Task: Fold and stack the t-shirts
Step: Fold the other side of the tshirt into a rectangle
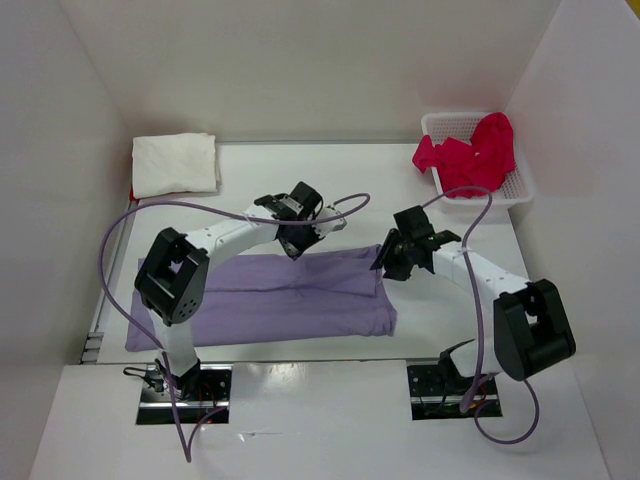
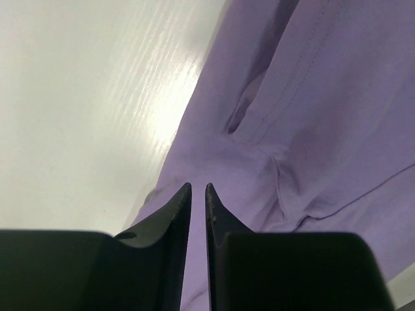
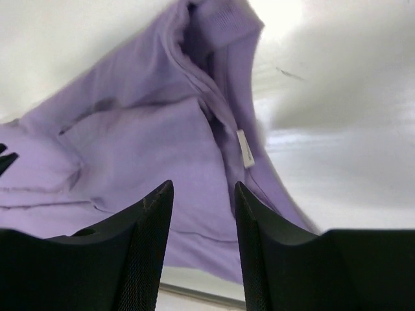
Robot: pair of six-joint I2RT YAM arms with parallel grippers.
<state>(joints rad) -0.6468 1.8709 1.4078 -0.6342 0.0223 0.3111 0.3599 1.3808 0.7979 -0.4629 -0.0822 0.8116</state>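
Note:
The lavender t-shirt (image 1: 270, 300) lies folded into a long band across the middle of the table. My left gripper (image 1: 293, 245) hovers at its far edge; in the left wrist view the gripper (image 2: 198, 186) is almost shut with a thin gap, holding nothing, over the purple cloth (image 2: 311, 116). My right gripper (image 1: 383, 262) is at the shirt's right end. In the right wrist view it (image 3: 203, 184) is partly open and empty above the collar with its white label (image 3: 244, 149). The off-white shirt (image 1: 175, 163) lies folded at the back left. The pinkish red shirt (image 1: 470, 150) fills the basket.
The white mesh basket (image 1: 520, 185) stands at the back right. A sliver of red cloth (image 1: 132, 193) shows under the off-white shirt. White walls close in the table at the back and on both sides. Purple cables loop over both arms.

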